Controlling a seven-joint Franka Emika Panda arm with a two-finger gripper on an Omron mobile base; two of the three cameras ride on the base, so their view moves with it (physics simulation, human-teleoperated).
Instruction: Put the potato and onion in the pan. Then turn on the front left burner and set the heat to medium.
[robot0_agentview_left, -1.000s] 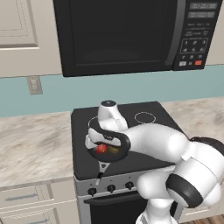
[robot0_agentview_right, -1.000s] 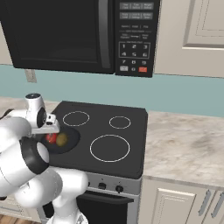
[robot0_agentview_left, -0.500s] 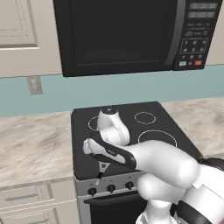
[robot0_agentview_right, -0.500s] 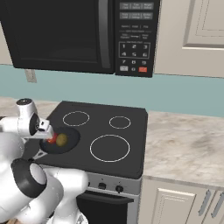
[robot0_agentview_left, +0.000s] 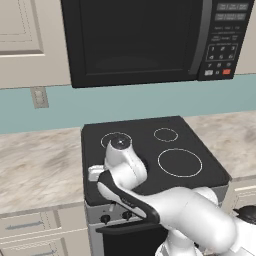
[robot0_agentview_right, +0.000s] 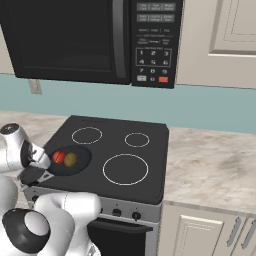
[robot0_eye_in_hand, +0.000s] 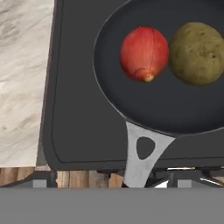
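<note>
The dark pan (robot0_eye_in_hand: 144, 109) sits on the front left of the black cooktop (robot0_agentview_right: 150, 150). It covers the front left burner. In it lie the red onion (robot0_eye_in_hand: 143, 53) and, touching it on the right, the olive-brown potato (robot0_eye_in_hand: 197, 52). In the right base view the pan (robot0_agentview_right: 80, 162) holds the onion (robot0_agentview_right: 58, 157) and potato (robot0_agentview_right: 71, 159) side by side. Its silver-grey handle (robot0_eye_in_hand: 141, 153) points at the stove's front edge. My gripper (robot0_eye_in_hand: 113, 179) hovers open above that handle, left of the pan (robot0_agentview_right: 37, 169), with nothing in it.
Marbled counter (robot0_eye_in_hand: 22, 78) borders the stove on the left. White rings mark the other zones, the large one (robot0_agentview_right: 125, 169) at front right. Knobs (robot0_agentview_right: 135, 215) line the stove front. A black microwave (robot0_agentview_left: 135, 40) hangs above. My arm (robot0_agentview_left: 150, 200) crosses the stove's front left.
My hand has drawn back from over the pan toward the stove's front left corner. The onion and potato stay in the pan.
</note>
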